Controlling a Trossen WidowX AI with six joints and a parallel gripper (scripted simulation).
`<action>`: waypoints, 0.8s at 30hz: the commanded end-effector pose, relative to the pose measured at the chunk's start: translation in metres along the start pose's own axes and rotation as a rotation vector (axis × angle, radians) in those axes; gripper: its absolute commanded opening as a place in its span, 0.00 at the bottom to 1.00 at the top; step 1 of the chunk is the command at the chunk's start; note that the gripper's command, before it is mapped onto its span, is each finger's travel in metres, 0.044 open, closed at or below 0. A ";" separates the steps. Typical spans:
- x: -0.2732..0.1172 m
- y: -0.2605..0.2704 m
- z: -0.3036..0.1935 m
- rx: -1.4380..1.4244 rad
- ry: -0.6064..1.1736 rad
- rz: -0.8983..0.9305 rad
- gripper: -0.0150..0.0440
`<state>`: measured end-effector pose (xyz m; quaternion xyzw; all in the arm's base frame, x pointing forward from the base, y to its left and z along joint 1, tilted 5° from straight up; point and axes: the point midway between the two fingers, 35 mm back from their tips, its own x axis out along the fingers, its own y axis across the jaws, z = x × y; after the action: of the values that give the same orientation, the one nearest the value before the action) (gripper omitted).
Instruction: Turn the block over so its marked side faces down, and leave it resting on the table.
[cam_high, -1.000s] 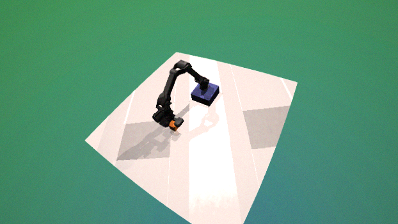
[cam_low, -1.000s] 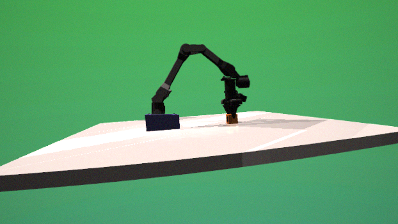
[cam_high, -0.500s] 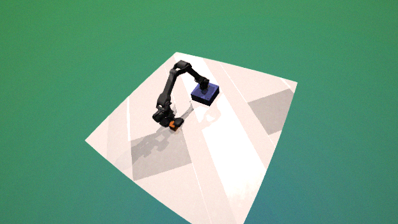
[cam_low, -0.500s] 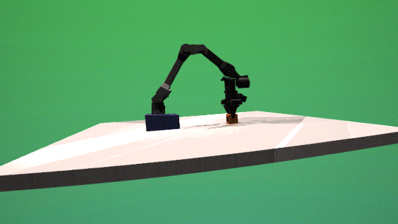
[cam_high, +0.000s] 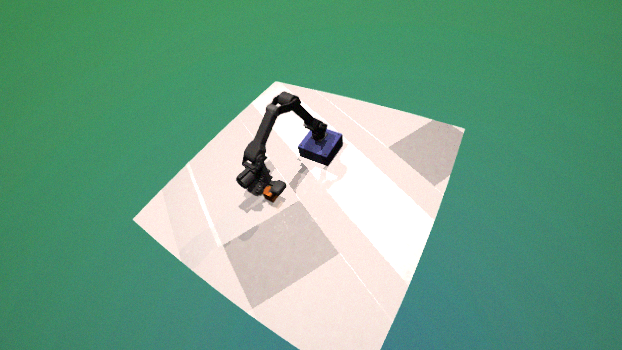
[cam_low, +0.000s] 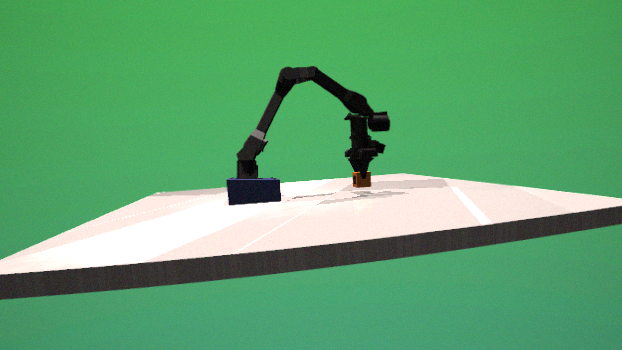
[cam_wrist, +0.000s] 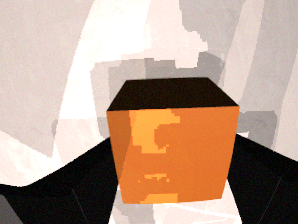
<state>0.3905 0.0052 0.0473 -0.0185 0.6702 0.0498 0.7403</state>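
The orange block (cam_high: 270, 195) (cam_low: 367, 181) (cam_wrist: 200, 155) is held level, a little above the table (cam_high: 210, 210) (cam_low: 370, 215); its shadow shows below it in the exterior view. My gripper (cam_high: 272, 191) (cam_low: 363, 173) (cam_wrist: 170, 140) points down and is shut on the block, with a black finger against each of two opposite sides. The face turned up to the wrist camera is plain orange with lighter patches of light. One upright side looks very dark in the wrist view, and a side in the exterior view has a dark patch. The underside is hidden.
The arm's base stands on a dark blue box (cam_high: 327, 145) (cam_low: 254, 192), some way from the block. The arm arches high between the box and the block. The table's edges fall off to a green background.
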 end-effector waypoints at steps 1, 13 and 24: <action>-0.008 -0.001 0.001 -0.002 -0.007 -0.004 0.25; -0.001 -0.001 0.004 0.001 -0.163 -0.003 0.25; 0.001 -0.002 0.004 0.001 -0.326 -0.003 0.25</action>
<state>0.3947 0.0034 0.0449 -0.0159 0.5656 0.0500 0.8230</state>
